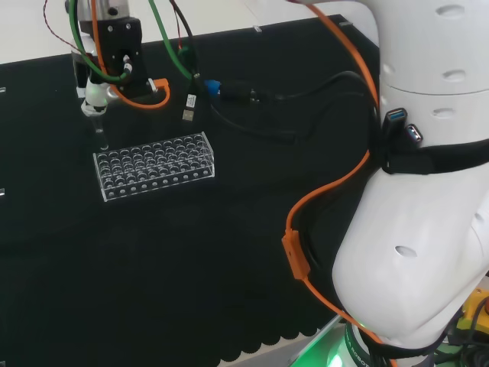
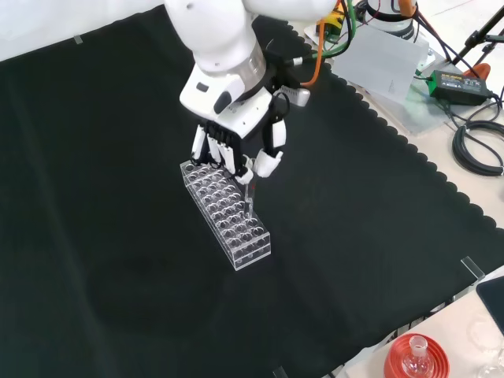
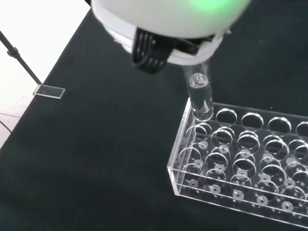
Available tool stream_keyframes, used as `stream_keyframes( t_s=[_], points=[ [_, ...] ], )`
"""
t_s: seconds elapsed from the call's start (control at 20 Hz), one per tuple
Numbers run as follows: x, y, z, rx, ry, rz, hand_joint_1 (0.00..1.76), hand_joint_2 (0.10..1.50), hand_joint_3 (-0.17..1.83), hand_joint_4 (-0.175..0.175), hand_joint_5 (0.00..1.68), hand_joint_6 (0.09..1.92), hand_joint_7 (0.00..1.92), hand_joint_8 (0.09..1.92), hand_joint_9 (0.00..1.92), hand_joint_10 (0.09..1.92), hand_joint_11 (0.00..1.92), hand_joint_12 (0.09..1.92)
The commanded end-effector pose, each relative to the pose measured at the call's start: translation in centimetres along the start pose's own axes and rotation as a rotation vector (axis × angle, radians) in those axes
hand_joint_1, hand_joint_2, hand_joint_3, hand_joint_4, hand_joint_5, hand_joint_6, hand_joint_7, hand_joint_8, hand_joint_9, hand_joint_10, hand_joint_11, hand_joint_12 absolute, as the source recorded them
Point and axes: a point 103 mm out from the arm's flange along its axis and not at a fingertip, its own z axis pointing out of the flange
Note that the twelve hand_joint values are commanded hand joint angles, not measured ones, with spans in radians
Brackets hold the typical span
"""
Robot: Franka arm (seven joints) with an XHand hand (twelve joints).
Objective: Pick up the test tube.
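1. Black and white robot hand (image 2: 236, 153) above the far end of a clear plastic rack of round holes (image 2: 227, 213) in the front view.
2. Fingers (image 2: 266, 163) curled round a slim clear glass test tube (image 3: 199, 94), held upright.
3. Tube's rounded bottom just over a corner hole of the rack, at its left end in the head view.
4. Rack flat on the black cloth worktop (image 2: 118, 260).
5. Red ribbed ring stand (image 2: 416, 358) with a small glass flask, near right in the front view.

The black and white hand (image 2: 236, 153) hung fingers-down over the clear plastic tube rack (image 2: 224, 213), fingers (image 2: 264, 164) curled, pinching a clear glass test tube (image 3: 199, 96).
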Motion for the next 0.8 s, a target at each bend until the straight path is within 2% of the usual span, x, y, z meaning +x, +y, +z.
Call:
stream_keyframes(
  t_s=[0.05, 0.8],
  points=[
    [-0.4, -2.0, -1.8, -0.016, -0.022, -0.002, 1.32, 0.53, 0.8, -0.116, 1.29, 0.6, 1.55, 0.31, 1.22, 0.52, 0.64, 1.32],
    [-1.1, -4.7, -4.7, -0.056, -0.055, 0.001, 1.32, 0.52, 0.82, -0.118, 1.29, 0.61, 1.56, 0.32, 1.22, 0.52, 0.64, 1.32]
  ],
)
